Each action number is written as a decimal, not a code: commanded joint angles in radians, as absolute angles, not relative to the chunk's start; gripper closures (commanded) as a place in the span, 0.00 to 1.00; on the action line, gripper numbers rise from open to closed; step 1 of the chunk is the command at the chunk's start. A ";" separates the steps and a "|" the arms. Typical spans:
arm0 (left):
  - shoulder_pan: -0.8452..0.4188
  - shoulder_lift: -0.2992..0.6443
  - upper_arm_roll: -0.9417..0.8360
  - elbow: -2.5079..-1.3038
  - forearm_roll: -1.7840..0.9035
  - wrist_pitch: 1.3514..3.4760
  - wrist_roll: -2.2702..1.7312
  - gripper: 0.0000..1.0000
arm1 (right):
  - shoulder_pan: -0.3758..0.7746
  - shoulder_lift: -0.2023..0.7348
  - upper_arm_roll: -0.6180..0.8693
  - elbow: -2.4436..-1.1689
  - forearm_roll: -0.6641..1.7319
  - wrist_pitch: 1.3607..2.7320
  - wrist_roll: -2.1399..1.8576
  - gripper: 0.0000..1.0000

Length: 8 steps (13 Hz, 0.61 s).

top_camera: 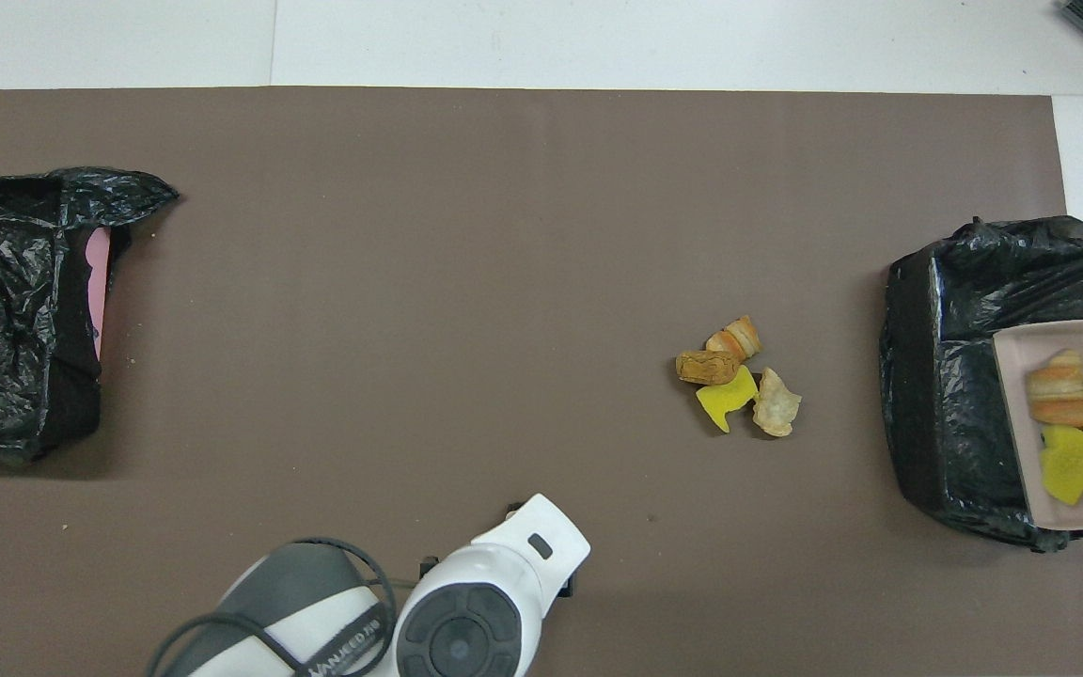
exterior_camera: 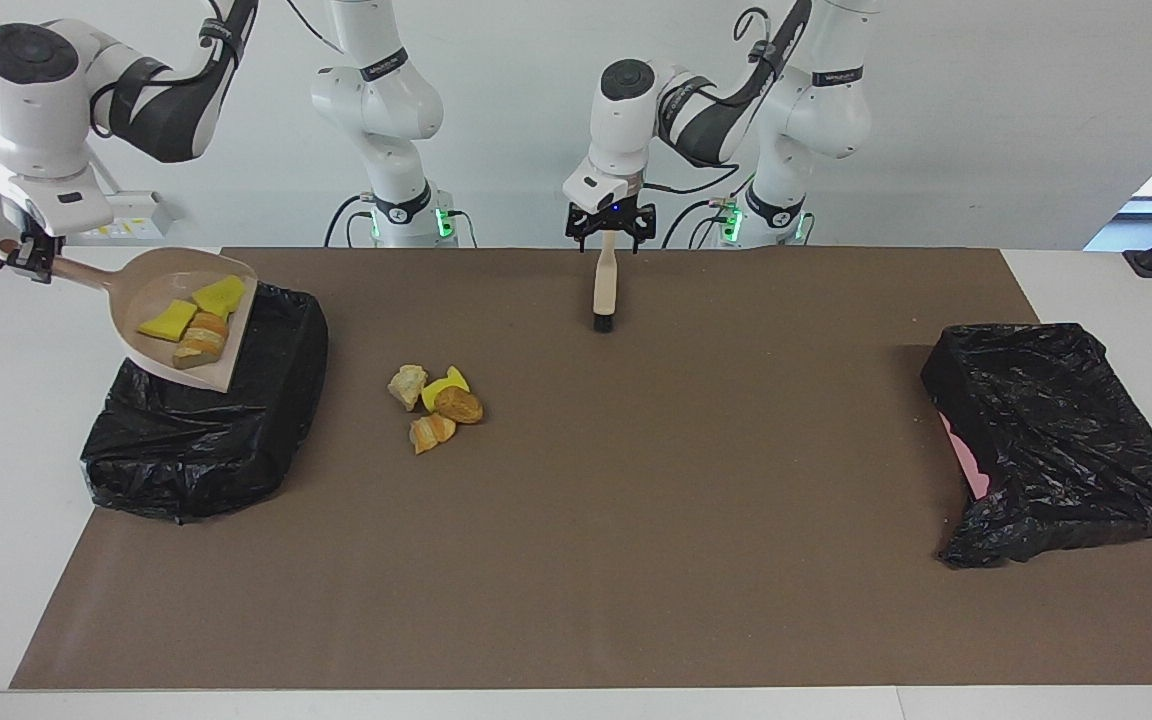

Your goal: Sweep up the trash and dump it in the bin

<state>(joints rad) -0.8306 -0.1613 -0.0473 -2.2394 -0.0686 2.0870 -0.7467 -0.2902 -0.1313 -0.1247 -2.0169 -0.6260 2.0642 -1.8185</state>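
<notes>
My right gripper (exterior_camera: 31,260) is shut on the handle of the beige dustpan (exterior_camera: 151,290) and holds it tilted over the black-bagged bin (exterior_camera: 196,440) at the right arm's end of the table. Three scraps lie in the pan (exterior_camera: 191,322): two yellow sponge chunks and an orange-tan lump. The pan (top_camera: 1068,498) and the bin (top_camera: 955,376) also show in the overhead view. Several more trash scraps (exterior_camera: 436,400) lie in a tight cluster on the mat beside the bin, toward the table's middle (top_camera: 734,376). My left gripper (exterior_camera: 611,232) is open around the brush (exterior_camera: 604,285), which is upright, bristles-down over the mat's edge nearest the robots.
A second black-bagged bin (exterior_camera: 1046,430) with a pink edge stands at the left arm's end of the table (top_camera: 6,310). A brown mat (exterior_camera: 636,560) covers most of the table. The left arm's wrist (top_camera: 494,602) hides the brush in the overhead view.
</notes>
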 commanded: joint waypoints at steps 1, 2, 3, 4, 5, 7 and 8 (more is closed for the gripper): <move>-0.677 -0.153 -0.054 -2.047 -0.043 1.927 -0.597 0.00 | -0.285 -0.147 -0.121 -2.040 -0.664 2.085 -1.825 1.00; -0.619 -0.153 -0.052 -1.983 -0.041 1.878 -0.545 0.00 | -0.285 -0.147 -0.121 -2.040 -0.685 2.085 -1.819 1.00; -0.544 -0.152 -0.054 -1.920 -0.041 1.847 -0.473 0.00 | -0.285 -0.149 -0.120 -2.040 -0.722 2.094 -1.810 1.00; -0.497 -0.150 -0.054 -1.876 -0.041 1.817 -0.419 0.00 | -0.285 -0.150 -0.121 -2.042 -0.739 2.106 -1.804 1.00; -0.456 -0.149 -0.052 -1.835 -0.041 1.789 -0.372 0.00 | -0.285 -0.149 -0.121 -2.042 -0.741 2.109 -1.804 1.00; -0.373 -0.144 -0.052 -1.738 -0.043 1.714 -0.272 0.00 | -0.288 -0.150 -0.121 -2.043 -0.742 2.109 -1.792 1.00; -0.338 -0.135 -0.052 -1.688 -0.041 1.677 -0.246 0.00 | -0.288 -0.150 -0.121 -2.043 -0.744 2.111 -1.790 1.00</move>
<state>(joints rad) -0.3959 -0.1652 -0.0365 -1.7964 -0.0560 1.7616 -0.2993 -0.2797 -0.1315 -0.1243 -2.0198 -0.7085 2.0837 -1.8147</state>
